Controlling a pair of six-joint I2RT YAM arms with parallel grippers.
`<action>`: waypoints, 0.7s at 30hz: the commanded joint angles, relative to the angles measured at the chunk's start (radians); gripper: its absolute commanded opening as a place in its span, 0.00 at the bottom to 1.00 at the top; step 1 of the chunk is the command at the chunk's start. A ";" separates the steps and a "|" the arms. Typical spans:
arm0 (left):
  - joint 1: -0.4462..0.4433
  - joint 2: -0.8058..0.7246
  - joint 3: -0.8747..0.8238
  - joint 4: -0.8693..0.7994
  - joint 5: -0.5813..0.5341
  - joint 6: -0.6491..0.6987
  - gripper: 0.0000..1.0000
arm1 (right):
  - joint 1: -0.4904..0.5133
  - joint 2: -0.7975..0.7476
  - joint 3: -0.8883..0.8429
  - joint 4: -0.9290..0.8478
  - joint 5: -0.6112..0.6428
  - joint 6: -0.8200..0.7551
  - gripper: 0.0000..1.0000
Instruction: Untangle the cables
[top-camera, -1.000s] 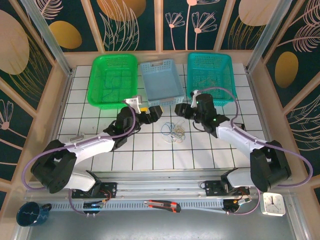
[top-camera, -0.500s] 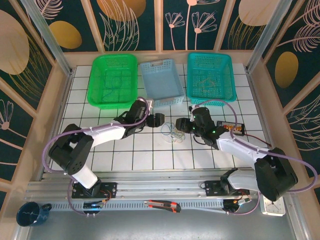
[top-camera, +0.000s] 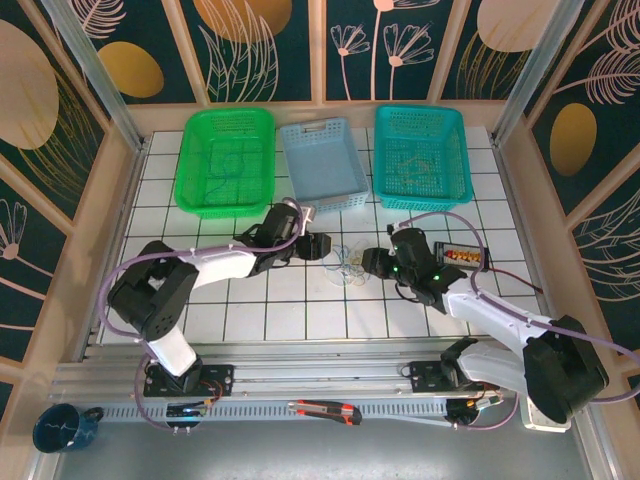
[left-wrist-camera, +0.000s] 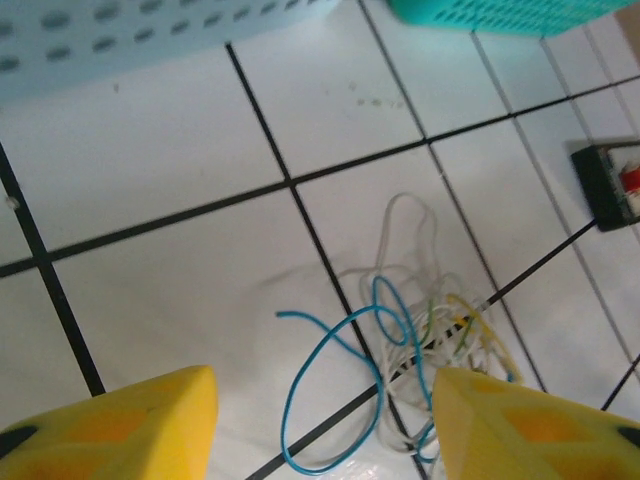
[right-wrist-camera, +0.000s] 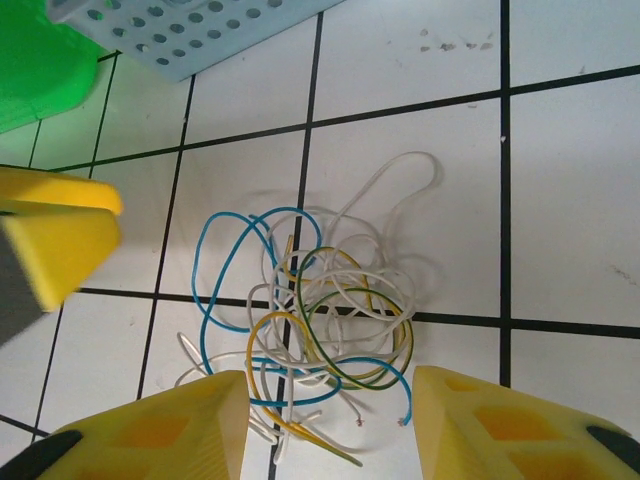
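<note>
The cables (top-camera: 348, 266) form a small loose tangle of blue, white, yellow and green wires on the white tiled table (top-camera: 300, 310), in the middle. My left gripper (top-camera: 318, 246) sits low at its left side. In the left wrist view the left gripper (left-wrist-camera: 325, 420) is open, with a blue loop of the cables (left-wrist-camera: 420, 330) lying between the yellow fingers (left-wrist-camera: 110, 420). My right gripper (top-camera: 372, 262) is at the tangle's right side. In the right wrist view it (right-wrist-camera: 330, 420) is open, straddling the near edge of the cables (right-wrist-camera: 320, 320), touching nothing I can see.
Three baskets stand along the back: green (top-camera: 225, 160), light blue (top-camera: 322, 165) and teal (top-camera: 420, 155). A small black box (top-camera: 462, 254) lies right of the right arm. A box cutter (top-camera: 325, 410), a clock (top-camera: 545, 408) and a mug (top-camera: 62, 428) rest at the near rail.
Both grippers have come down and toward the near rail, to either side of the tangle. The left jaws have narrowed from wide open, and the right jaws have narrowed slightly.
</note>
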 joint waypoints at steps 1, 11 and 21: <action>-0.009 0.055 0.050 -0.027 0.014 0.050 0.59 | 0.017 0.002 -0.002 0.045 -0.032 0.010 0.48; -0.034 0.140 0.152 -0.115 -0.066 0.135 0.62 | 0.025 0.052 0.025 0.074 -0.044 0.001 0.49; -0.069 0.218 0.238 -0.192 -0.134 0.194 0.54 | 0.025 0.057 0.023 0.105 -0.046 0.026 0.48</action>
